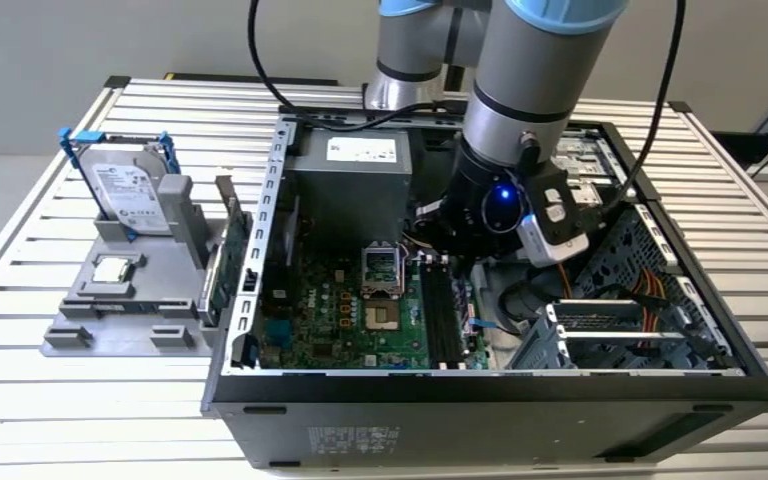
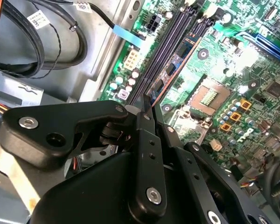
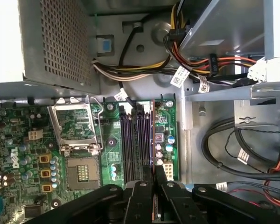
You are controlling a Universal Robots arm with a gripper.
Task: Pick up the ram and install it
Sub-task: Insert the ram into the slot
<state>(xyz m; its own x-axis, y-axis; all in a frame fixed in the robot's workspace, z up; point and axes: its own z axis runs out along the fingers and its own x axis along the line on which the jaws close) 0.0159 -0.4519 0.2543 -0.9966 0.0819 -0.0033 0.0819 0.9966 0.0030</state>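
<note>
The gripper point(image 2: 147, 105) is seen in both wrist views with its black fingers point(image 3: 159, 175) clenched on the ram point(image 2: 170, 74), which is held edge-on as a thin strip between the fingertips. The ram is lined up directly over the black memory slots point(image 3: 135, 142) of the motherboard point(image 3: 28, 154), beside the open processor socket point(image 3: 77, 130); whether it touches a slot cannot be told. In the exterior view the arm point(image 1: 524, 110) is lowered into the open computer case point(image 1: 491, 395). Farther off, toward the exterior view's left, a hard drive point(image 1: 131, 190) is stood upright in a grey holder point(image 1: 77, 335).
</note>
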